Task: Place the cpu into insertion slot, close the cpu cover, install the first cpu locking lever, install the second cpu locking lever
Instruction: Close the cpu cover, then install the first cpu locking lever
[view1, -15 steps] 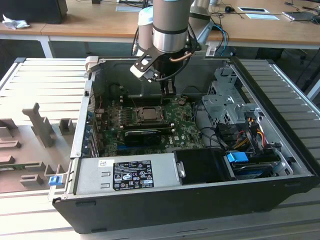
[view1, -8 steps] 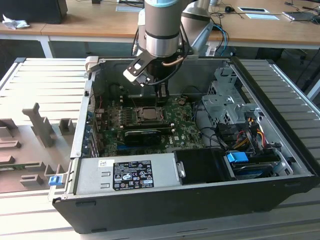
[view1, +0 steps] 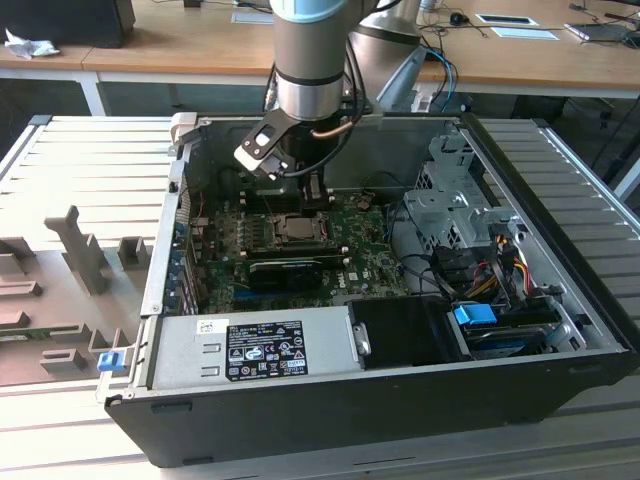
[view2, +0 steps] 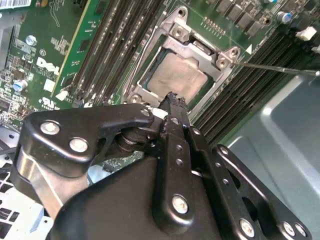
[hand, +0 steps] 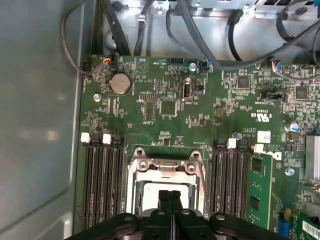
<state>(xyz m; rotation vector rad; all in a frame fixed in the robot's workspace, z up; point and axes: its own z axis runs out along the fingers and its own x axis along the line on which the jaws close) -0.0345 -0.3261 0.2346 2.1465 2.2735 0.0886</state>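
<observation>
The claw (hand: 170, 199) is hanging tip-down over the socket in both wrist views, its two fingers (view2: 172, 102) pressed together with nothing pinched between them. Whether the tips are touching metal below cannot be told.

Just under the tips the cpu (view2: 181, 76) is lying flat in the slot (view1: 283, 230), its silver-grey top showing through a square window. The cover (hand: 134, 192) is lying down around it as a silvery frame, with screw heads showing along the frame's far edge in the first wrist view. In the second wrist view a thin metal lever (view2: 275, 67) is sticking out from one corner of the frame, running across the neighbouring memory slots (view2: 115, 45); whether it is latched cannot be told.

Rows of those dark slots are flanking the socket on both sides. Beyond them the green board (hand: 170, 107) is carrying a coin cell (hand: 120, 83), with bundled cables running along its far edge.

In the exterior view the arm (view1: 310, 60) is reaching straight down into the open case (view1: 400, 400), with a long black card (view1: 285, 270) lying just in front of the socket. The case is resting on a ribbed grey surface (view1: 90, 160)
</observation>
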